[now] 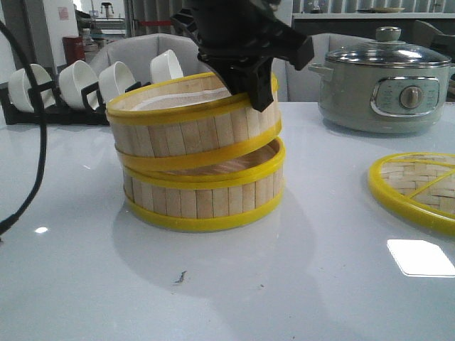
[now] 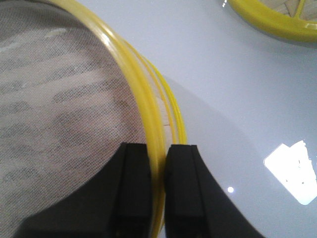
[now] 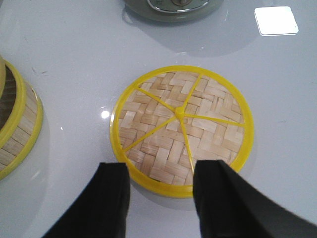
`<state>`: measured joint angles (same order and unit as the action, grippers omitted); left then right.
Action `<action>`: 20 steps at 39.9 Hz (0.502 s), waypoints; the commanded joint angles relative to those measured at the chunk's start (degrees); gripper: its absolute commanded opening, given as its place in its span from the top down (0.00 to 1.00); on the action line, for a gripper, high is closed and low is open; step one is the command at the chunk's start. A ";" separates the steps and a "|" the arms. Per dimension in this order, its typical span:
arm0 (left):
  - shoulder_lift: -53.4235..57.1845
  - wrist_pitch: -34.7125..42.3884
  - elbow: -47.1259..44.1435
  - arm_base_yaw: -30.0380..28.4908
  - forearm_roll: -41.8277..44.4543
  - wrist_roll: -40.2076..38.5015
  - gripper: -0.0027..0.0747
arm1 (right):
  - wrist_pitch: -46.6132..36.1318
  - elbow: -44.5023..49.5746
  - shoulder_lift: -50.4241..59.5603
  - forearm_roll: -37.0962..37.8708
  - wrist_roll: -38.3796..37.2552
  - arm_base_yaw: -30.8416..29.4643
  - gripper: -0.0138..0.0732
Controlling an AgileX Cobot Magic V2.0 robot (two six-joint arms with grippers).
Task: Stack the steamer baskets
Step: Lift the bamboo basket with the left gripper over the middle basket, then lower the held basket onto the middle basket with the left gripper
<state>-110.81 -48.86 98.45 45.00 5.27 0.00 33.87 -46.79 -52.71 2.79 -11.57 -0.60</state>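
Observation:
Two steamer baskets sit one on the other at the table's middle. The lower basket (image 1: 206, 195) rests flat on the table. The upper basket (image 1: 192, 131) lies on it tilted, its right side higher and its white liner (image 2: 59, 99) showing. My left gripper (image 1: 256, 89) is shut on the upper basket's yellow rim (image 2: 143, 99) on its right side, one finger inside and one outside the wall. The lower basket's rim (image 2: 174, 119) shows just beyond it. My right gripper (image 3: 161, 171) is open and empty, above the near edge of the woven lid (image 3: 181, 126).
The flat woven lid (image 1: 419, 188) lies at the right edge of the table. A grey-green electric pot (image 1: 384, 85) stands at the back right. A black rack of white bowls (image 1: 78, 85) stands at the back left. A black cable (image 1: 39, 142) hangs at the left.

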 commanded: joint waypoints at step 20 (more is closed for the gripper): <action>3.57 5.82 2.36 0.31 -2.46 0.00 0.84 | -3.85 -2.04 0.41 0.76 0.48 0.07 0.36</action>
<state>-110.81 -48.31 98.45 45.00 3.20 0.00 33.87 -46.79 -52.71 2.79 -11.57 -0.60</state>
